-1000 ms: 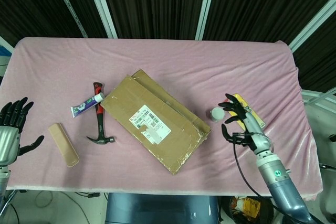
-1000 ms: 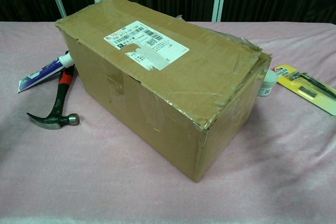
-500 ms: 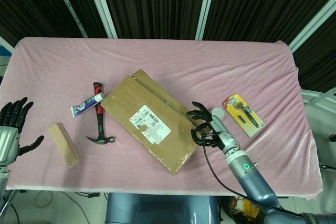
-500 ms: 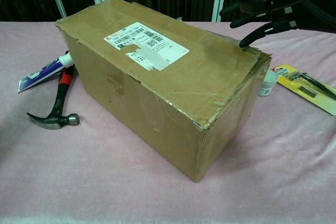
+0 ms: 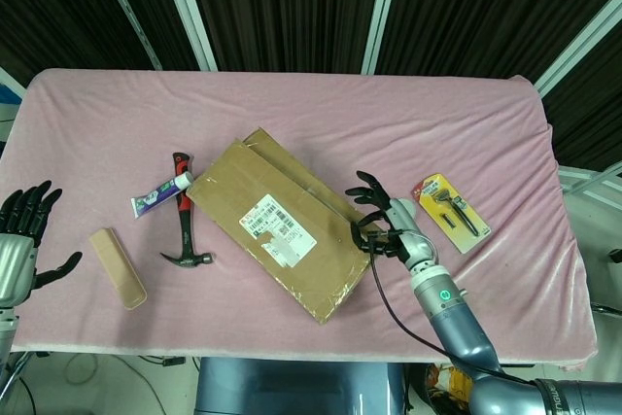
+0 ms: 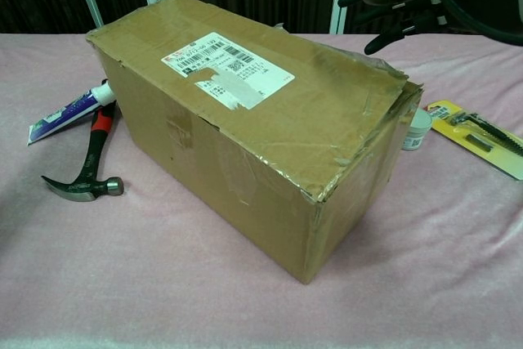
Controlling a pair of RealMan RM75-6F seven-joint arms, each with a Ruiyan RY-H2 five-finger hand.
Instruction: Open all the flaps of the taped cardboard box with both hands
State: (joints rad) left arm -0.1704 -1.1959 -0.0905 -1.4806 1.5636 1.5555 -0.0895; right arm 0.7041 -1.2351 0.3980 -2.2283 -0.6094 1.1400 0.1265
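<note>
Your right hand (image 5: 381, 216) hangs empty with its fingers spread above the right-hand end of the cardboard box (image 5: 287, 223), which sits closed and taped near the middle of the pink tabletop (image 5: 292, 114), turned at an angle to its edges. Your left hand (image 5: 21, 230) is far off at the left edge, also empty with its fingers apart, so you will probably need to bring it in before any flap gives. The step in hand looks like reaching for the top seam: aim the right fingertips at the lifted, wrinkled corner by the right end, where the tape already looks loose, and get under the flap's edge rather than pressing down on it. Steady the box from the far side with the left, or it may slide on the cloth. Counted, you have one box, one hammer (image 5: 184, 225), one tube (image 5: 158, 198), one small flat tan piece (image 5: 118, 267), one small white jar (image 6: 417, 129) and one yellow carded tool pack (image 5: 448, 211).
</note>
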